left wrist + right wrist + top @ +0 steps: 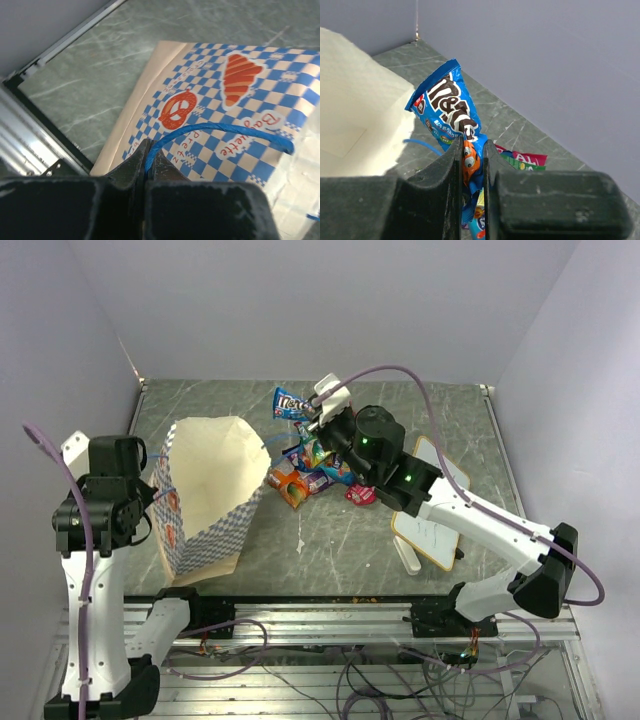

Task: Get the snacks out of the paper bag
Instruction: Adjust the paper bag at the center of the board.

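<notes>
Top view first: the paper bag (200, 540) is standing upright on the table (400, 570) with its cream inside showing and its mouth gaping wide. The mouth's long axis runs roughly near-to-far. Just right of the bag's mouth there's a pile of snacks (315, 475), and a whiteboard (435, 515) sits further right of that. The right gripper (312, 418) is up past the far right corner of the bag, with a blue packet (290, 402) sticking out of it toward the bag side.

Left wrist cam: the left gripper (150, 150) is pinched fully closed on 1 thin blue string handle (225, 131). The handle loops off to the right over the bag's checkered side, with the pretzel and croissant prints right under it.

Right wrist cam: the 2 fingers are almost together, clamped on the bottom end of the blue packet. The rest of it pokes up and left past the fingertips, so its long axis is diagonal, with the top end leaning toward the bag's cream wall. It's off the table. A few more packets (522, 160) lie below, right of the bag.
</notes>
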You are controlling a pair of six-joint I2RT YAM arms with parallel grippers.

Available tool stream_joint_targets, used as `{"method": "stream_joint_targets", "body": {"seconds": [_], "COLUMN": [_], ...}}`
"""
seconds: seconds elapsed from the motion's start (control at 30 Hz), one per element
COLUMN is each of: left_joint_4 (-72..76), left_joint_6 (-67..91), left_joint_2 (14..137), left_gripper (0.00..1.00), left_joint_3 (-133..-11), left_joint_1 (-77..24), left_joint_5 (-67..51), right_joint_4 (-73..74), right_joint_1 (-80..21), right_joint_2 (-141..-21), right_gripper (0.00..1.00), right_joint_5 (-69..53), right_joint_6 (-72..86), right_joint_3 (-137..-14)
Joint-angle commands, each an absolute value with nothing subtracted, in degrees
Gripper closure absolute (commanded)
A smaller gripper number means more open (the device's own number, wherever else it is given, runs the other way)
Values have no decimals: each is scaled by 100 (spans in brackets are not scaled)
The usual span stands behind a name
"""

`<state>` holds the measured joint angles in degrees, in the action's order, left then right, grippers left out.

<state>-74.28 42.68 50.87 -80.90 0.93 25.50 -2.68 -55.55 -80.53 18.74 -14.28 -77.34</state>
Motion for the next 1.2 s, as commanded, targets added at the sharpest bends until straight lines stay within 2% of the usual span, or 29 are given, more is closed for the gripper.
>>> {"method": "stream_joint_targets", "body": {"seconds": [0.0,0.1,0.23,0.4,0.57,0.7,0.77,0.83,0.87,0.93,1.0,1.03,1.17], "left_joint_4": [-8025,-8110,-8058,-7679,-7524,-8117,-8481,-8584,-8587,-8583,-8582,-8586,-8583], "left_joint_6": [5203,5797,6647,7120,7587,7757,7696,7439,7346,7282,7227,7188,7032], "left_joint_2": [4692,4460,4400,4412,4368,4070,3928,3803,3730,3555,3400,3336,3183], "left_gripper": [93,93,93,93,93,92,86,73,65,42,22,16,13], "left_joint_3": [-7590,-7124,-6641,-6611,-6079,-6353,-6685,-6995,-7139,-7357,-7527,-7617,-7900], "left_joint_1": [119,114,120,114,115,112,114,114,114,116,114,114,114], "left_joint_5": [3406,3503,3083,2818,2276,2738,3189,3468,3539,3627,3709,3777,4068], "right_joint_4": [-244,-207,-291,-205,-141,-124,-127,-124,-119,-102,-69,-52,78], "right_joint_1": [-5318,-5166,-5006,-4911,-4837,-4801,-4783,-4782,-4774,-4775,-4753,-4736,-4685], "right_joint_2": [-8025,-8027,-8013,-8074,-8097,-8086,-8069,-8059,-8053,-8055,-8067,-8081,-8103], "right_gripper": [100,100,100,100,100,100,100,100,100,100,100,100,100], "right_joint_5": [1751,1620,1414,1253,1051,912,855,806,788,813,851,883,933], "right_joint_6": [-1219,-1147,-1100,-1108,-1057,-1026,-977,-903,-858,-769,-688,-623,-402], "right_joint_3": [-7879,-7918,-7879,-7930,-7866,-7786,-7748,-7704,-7685,-7644,-7617,-7612,-7650]}}
